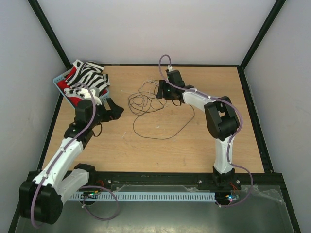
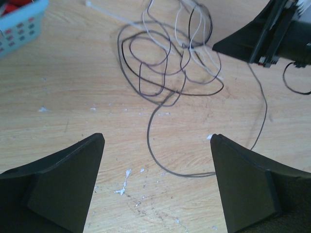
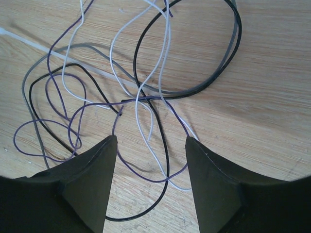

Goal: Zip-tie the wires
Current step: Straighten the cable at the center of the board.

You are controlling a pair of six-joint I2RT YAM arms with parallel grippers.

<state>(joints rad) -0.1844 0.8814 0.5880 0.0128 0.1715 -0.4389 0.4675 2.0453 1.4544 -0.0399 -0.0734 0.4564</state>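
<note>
The wires [image 1: 146, 103] lie in a loose tangle of thin black, purple and white strands at the middle of the wooden table [image 1: 214, 97], with one big dark loop [image 1: 165, 132] trailing toward the near side. My right gripper [image 1: 161, 92] is low over the tangle's right side. It [image 3: 151, 141] is open, and black, purple and white strands [image 3: 167, 160] lie on the wood between its fingers. My left gripper [image 1: 115, 109] stands open to the left of the wires [image 2: 165, 63]. In its own view it [image 2: 157, 137] has only wood and a dark loop between its fingers. A pale flat strip [image 3: 34, 44], like a zip tie, lies under the tangle.
A blue basket [image 1: 59, 77] holding zebra-striped cloth [image 1: 87, 75] and something red sits at the table's back left corner, just behind my left arm. Black frame posts and pale walls close in the table. A white slotted rail [image 1: 160, 196] runs along the near edge.
</note>
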